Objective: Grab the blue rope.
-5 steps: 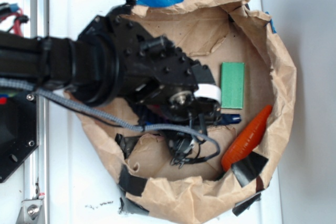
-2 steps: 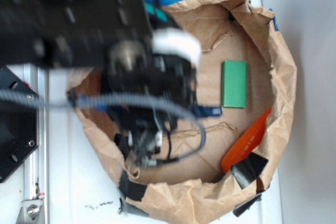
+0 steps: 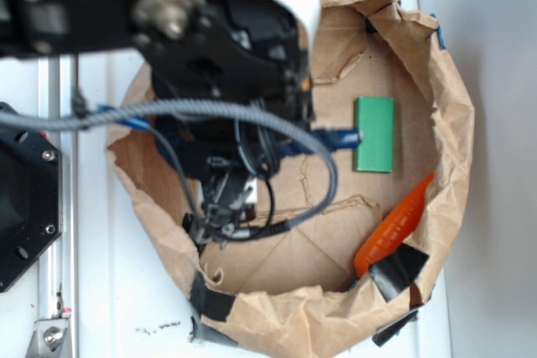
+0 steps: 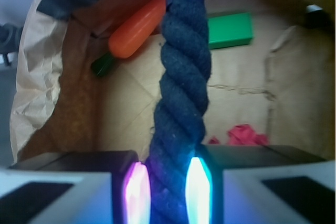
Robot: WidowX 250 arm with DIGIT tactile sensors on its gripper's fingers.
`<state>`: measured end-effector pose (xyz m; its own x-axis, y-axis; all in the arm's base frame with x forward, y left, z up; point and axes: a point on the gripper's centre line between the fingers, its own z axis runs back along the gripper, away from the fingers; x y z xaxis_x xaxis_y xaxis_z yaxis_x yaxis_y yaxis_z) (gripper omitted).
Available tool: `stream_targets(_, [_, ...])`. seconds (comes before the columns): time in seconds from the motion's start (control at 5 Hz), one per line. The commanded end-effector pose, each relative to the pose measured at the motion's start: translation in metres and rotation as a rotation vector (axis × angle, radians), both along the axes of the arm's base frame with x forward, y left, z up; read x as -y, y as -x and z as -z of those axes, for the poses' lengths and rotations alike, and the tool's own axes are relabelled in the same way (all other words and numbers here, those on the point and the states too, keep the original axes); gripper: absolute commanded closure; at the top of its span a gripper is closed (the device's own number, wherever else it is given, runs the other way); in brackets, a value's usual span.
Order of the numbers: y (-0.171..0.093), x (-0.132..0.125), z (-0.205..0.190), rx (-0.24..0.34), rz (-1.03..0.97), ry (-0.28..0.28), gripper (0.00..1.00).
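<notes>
Two views here and they agree pretty well: the gripper [image 4: 164, 192] has its jaws clamped tight on the blue rope [image 4: 181, 93], with the two glowing fingertips [image 4: 137, 192] pressed against either side of the dark twisted strands. From the wrist cam the rope runs straight up and away from the jaws, and its brighter blue bound end sits at the top edge of the picture. In the exterior view most of the rope is hidden under the black arm [image 3: 168, 31], but you can see that bound end of the blue rope [image 3: 336, 137] poking out to the right, reaching the left edge of the green block [image 3: 374, 134]; can't tell if it's actually touching or just above it. A bit more blue shows on the far left by the grey braided cable [image 3: 210, 111], which loops across the arm. Everything sits inside a crumpled brown paper bag [image 3: 445, 98] rolled down into a kind of bowl on the white surface [image 3: 109, 308]. An orange carrot-shaped toy [image 3: 393, 225] lies at the lower right of the bag, below the green block and apart from it, with black tape [image 3: 398, 267] patches on the bag rim next to it. Something pinkish-red [image 4: 242, 134] shows on the bag floor in the wrist view, too blurry to identify.
</notes>
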<state>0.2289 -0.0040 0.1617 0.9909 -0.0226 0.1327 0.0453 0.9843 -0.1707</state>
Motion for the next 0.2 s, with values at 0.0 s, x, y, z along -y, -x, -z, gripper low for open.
stream_targets(0.0, [0.0032,0.0162,-0.0307,0.077,-0.042,0.042,1.00])
